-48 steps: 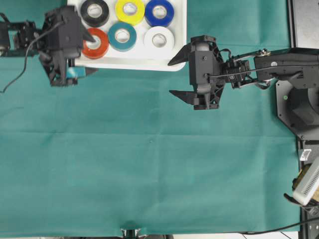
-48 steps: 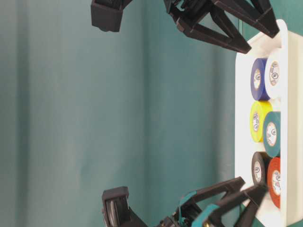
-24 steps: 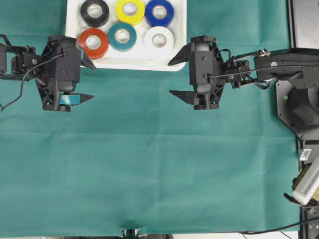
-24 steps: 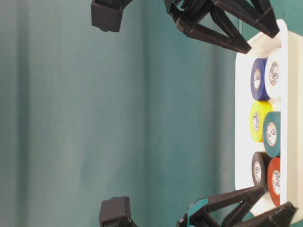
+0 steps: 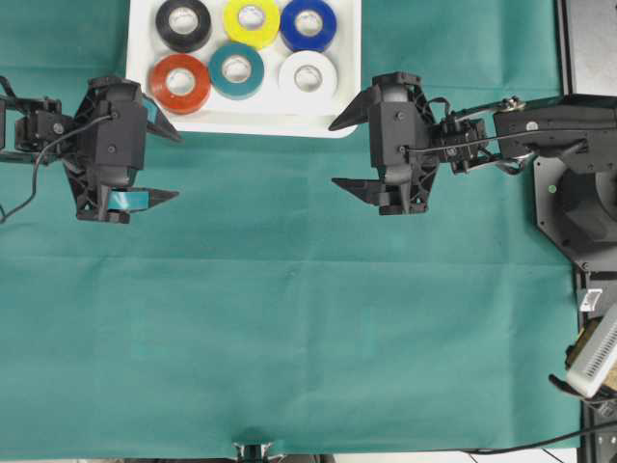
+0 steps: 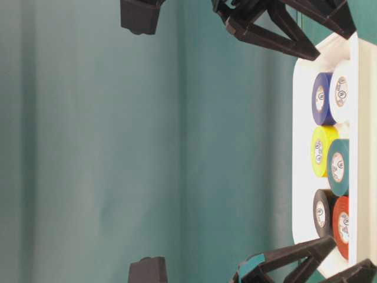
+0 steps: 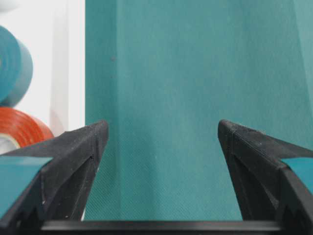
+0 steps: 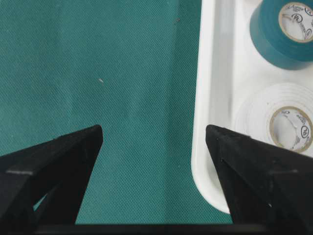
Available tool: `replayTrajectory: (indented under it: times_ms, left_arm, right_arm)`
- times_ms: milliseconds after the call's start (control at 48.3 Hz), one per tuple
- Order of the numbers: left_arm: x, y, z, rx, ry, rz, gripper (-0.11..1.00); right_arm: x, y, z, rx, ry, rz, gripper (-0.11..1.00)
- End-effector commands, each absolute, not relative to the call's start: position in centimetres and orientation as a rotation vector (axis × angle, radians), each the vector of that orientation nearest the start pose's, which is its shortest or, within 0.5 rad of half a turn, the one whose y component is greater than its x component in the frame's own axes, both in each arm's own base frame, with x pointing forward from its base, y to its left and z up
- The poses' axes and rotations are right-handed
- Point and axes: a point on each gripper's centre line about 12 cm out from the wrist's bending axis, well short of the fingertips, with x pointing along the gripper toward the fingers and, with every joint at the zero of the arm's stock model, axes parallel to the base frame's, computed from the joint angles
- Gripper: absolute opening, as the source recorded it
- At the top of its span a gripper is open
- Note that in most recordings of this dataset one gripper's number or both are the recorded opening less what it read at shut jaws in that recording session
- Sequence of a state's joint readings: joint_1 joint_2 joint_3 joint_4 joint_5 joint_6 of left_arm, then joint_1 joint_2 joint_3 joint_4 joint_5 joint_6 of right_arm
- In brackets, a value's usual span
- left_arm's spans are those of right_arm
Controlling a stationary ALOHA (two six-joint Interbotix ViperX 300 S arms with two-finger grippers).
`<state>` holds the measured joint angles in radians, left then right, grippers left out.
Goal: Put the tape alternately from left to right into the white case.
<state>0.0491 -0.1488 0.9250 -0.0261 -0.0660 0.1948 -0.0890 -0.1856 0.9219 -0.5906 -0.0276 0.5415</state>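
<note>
The white case (image 5: 241, 123) lies at the far edge of the green cloth and holds all of the tape: black (image 5: 183, 21), yellow (image 5: 252, 19) and blue (image 5: 308, 21) rolls behind, red-orange (image 5: 179, 82), teal (image 5: 236, 69) and white (image 5: 308, 75) rolls in front. My left gripper (image 5: 176, 164) stands open and empty over the cloth, just off the case's front-left corner. In the left wrist view the red-orange roll (image 7: 22, 127) shows at the left. My right gripper (image 5: 333, 154) hangs open and empty by the case's front-right corner (image 8: 205, 122), near the white roll (image 8: 274, 117).
Green cloth (image 5: 289, 318) covers the table in front of the case. The right arm's black base (image 5: 578, 193) stands at the right edge, and a pale device (image 5: 593, 352) lies off the cloth at the lower right.
My left gripper has drawn back from the red-orange roll in the case and come toward the front, open and empty. The right arm has barely shifted.
</note>
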Motion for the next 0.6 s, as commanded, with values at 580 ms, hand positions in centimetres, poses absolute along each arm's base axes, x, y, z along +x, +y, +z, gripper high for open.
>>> replayTrajectory:
  times_ms: [580]
  left_arm:
    - [30.2,1.5,16.7,0.15,0.633,-0.006,0.93]
  right_arm:
    - [31.4,-2.5,16.7,-0.009,0.664,-0.046,0.78]
